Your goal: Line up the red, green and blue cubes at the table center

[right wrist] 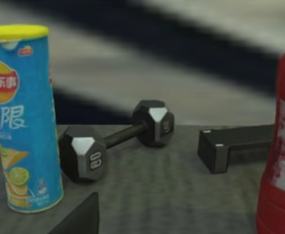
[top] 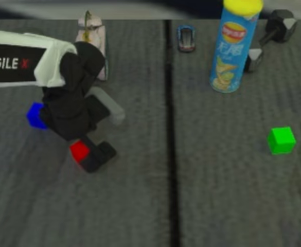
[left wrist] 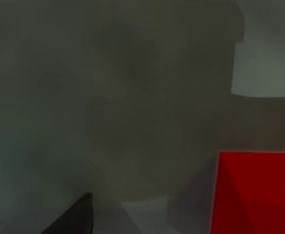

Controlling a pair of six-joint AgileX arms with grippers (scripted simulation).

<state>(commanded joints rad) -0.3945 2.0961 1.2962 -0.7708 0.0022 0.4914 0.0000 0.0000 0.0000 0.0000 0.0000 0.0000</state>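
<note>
The red cube [top: 79, 150] lies on the left half of the table, right against the black fingers of my left gripper [top: 98, 156], which is open and low over it. In the left wrist view the red cube [left wrist: 256, 192] fills one corner, apart from the single fingertip [left wrist: 76, 217] that shows. The blue cube [top: 35, 115] sits just left of that arm, partly hidden by it. The green cube [top: 281, 140] stands alone on the right half. The table center seam [top: 170, 134] runs between them. My right gripper [right wrist: 142, 229] is outside the top view, open, one fingertip [right wrist: 84, 214] showing.
A tall blue chip can [top: 234, 46] stands at the back right, with a black dumbbell [top: 272, 36] beside it. A toy car [top: 186, 37] sits by the seam and a pale object [top: 92, 32] at the back left. A red bottle [right wrist: 281, 146] and black block [right wrist: 230, 146] show near the right wrist.
</note>
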